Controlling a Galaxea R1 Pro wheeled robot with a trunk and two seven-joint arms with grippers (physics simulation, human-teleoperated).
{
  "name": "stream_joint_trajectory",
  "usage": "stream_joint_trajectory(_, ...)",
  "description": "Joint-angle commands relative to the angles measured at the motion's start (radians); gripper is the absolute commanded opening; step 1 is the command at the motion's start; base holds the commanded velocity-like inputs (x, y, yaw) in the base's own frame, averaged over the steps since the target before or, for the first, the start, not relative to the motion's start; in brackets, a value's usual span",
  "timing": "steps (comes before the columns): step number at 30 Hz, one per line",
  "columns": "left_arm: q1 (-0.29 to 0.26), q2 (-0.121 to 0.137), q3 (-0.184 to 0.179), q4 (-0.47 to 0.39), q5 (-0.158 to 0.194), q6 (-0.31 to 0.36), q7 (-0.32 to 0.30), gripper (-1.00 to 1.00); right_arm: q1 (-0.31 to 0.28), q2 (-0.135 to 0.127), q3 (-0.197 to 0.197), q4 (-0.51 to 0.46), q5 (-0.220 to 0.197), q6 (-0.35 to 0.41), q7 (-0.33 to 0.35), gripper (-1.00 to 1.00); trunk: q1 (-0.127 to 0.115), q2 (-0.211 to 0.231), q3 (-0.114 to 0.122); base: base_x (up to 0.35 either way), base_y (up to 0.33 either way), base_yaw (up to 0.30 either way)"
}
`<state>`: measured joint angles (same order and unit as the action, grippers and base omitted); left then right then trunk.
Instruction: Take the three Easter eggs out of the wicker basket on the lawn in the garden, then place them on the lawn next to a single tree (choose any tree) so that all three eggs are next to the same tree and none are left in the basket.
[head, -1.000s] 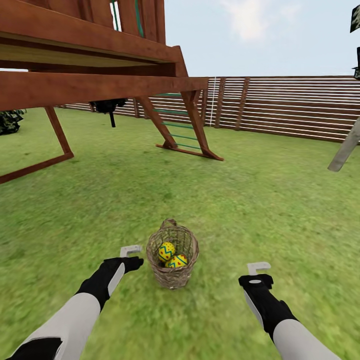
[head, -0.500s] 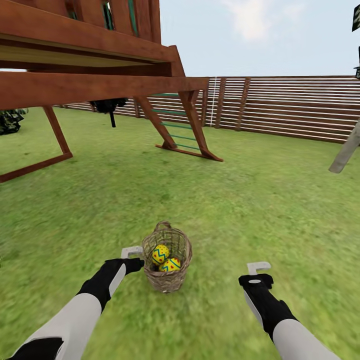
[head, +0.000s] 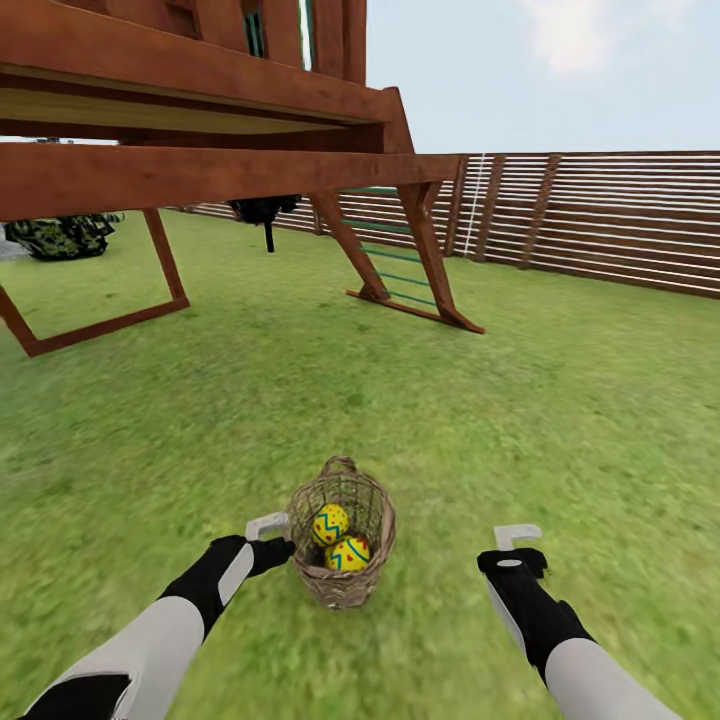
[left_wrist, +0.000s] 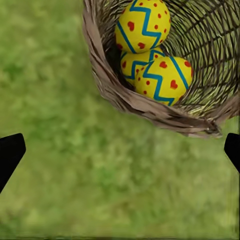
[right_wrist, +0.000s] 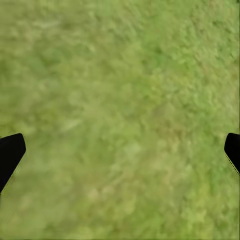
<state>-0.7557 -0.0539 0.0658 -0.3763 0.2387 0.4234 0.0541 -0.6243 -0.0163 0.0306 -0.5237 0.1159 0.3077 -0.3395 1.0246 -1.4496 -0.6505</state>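
Easter eggs (head: 341, 539) sit inside the wicker basket (head: 341, 586), which stands upright on the lawn (head: 560, 400), low and centre in the head view, between the two arms. Two eggs show from above there; the left wrist view looks straight into the basket (left_wrist: 145, 107) and picks out all three eggs (left_wrist: 157, 77), yellow with blue zigzags and red dots, piled against each other, one tucked partly under the other two.

Left gripper (head: 268, 526) hangs just beside the basket's rim on the robot's left, close to the weave; whether it touches is hard to tell. Its jaws are spread wide, the black fingertips (left_wrist: 10, 155) at opposite edges of the wrist view with grass and basket rim between them, holding nothing.

Right gripper (head: 517, 537) hovers over bare grass on the other side, clearly apart from the basket. Its jaws are wide too, dark fingertips (right_wrist: 10, 155) at the edges of its wrist view with grass (right_wrist: 120, 120) between them.

Beyond the basket rises a brown wooden play structure (head: 200, 110) on slanted legs, with a green-runged ladder (head: 400, 275) leaning to the ground. A slatted wooden fence (head: 600, 215) closes off the garden at the back, and a dark leafy bush (head: 62, 235) sits at far left.
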Motion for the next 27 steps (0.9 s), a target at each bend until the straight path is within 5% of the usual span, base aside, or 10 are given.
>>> stream_joint_trajectory(1,-0.001,-0.002,0.006,0.013,0.018,0.006,0.006,1.0,0.0,-0.001,0.003,-0.001,0.01,0.01,-0.001,1.0,0.0,0.0,-0.001,0.246,-0.249,0.287)
stream_joint_trajectory(4,-0.001,-0.003,0.006,0.047,0.045,0.004,0.006,1.0,0.0,-0.001,0.003,-0.001,0.01,0.01,-0.001,1.0,0.0,0.0,-0.001,0.246,-0.249,0.287)
stream_joint_trajectory(12,-0.001,-0.004,0.006,0.096,0.212,0.003,0.006,1.0,0.0,-0.001,0.003,-0.001,0.01,0.01,-0.002,1.0,0.0,0.0,-0.001,0.246,-0.248,0.287)
stream_joint_trajectory(19,-0.001,-0.005,0.01,0.121,0.313,0.002,0.006,1.0,0.0,-0.001,0.003,-0.001,0.01,0.01,-0.002,1.0,0.0,0.0,-0.001,0.247,-0.243,0.28)
stream_joint_trajectory(22,0.0,-0.006,0.013,0.128,0.407,0.002,0.006,1.0,0.0,-0.001,0.003,-0.002,0.01,0.01,-0.002,1.0,0.0,0.0,-0.001,0.21,-0.105,0.097)
stream_joint_trajectory(27,0.005,-0.006,0.018,0.133,0.477,-0.013,0.005,1.0,0.0,-0.001,0.003,-0.002,0.009,0.01,-0.001,1.0,0.0,0.0,-0.001,0.043,-0.017,0.015)
